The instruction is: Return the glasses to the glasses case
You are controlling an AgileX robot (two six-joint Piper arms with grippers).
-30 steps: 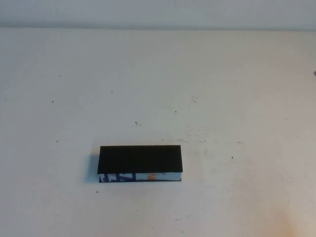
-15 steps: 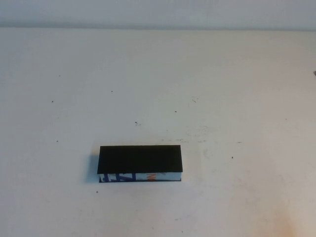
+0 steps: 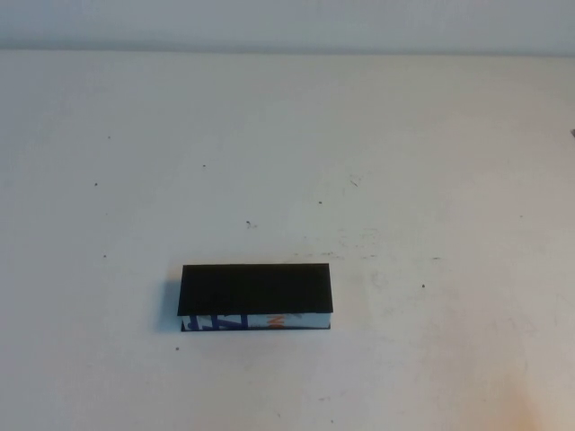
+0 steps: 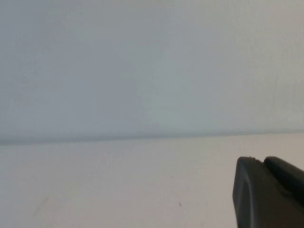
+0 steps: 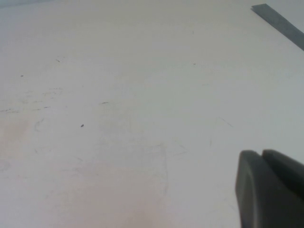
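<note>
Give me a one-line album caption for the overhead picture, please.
Closed black glasses case lying alone on the white table, no glasses or robot claw in sight.

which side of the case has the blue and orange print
On the glasses case, the long side facing the robot; its top is plain black. The left gripper and right gripper sit away from it.

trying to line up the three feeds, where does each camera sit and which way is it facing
High view: raised on the robot's side, angled down at the white table and the closed glasses case; no arm shows.
Left wrist view: on the left arm, facing low across the table to the wall; the left gripper shows, shut.
Right wrist view: on the right arm, angled down at bare tabletop; the right gripper shows, shut.
Shared: all see the table; both wrist views miss the case.
</note>
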